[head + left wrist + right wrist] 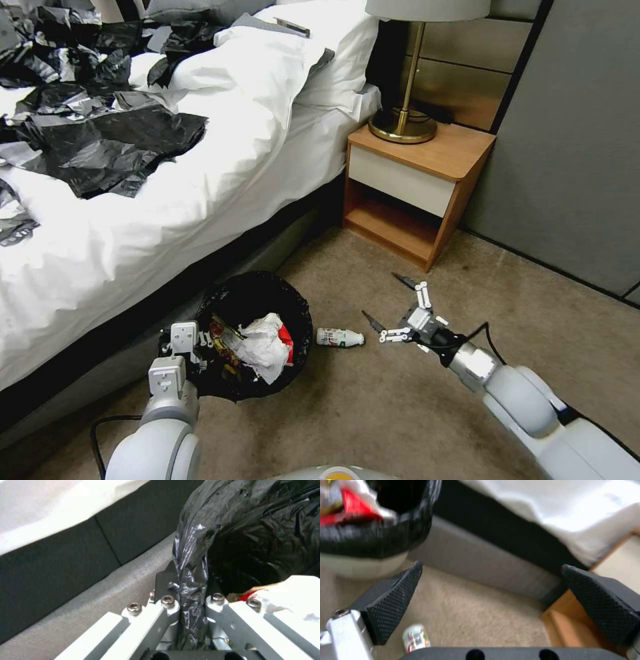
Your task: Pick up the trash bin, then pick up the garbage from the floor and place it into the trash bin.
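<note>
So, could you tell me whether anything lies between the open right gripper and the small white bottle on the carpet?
Nothing visible does: bare carpet separates the right gripper from the bottle, which lies beside the trash bin.

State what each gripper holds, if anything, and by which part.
The left gripper pinches the trash bin by its bag-covered rim. The right gripper is open and holds nothing.

Right gripper (493,597) fingers (393,600) spread beside a bottle (416,638)
</note>
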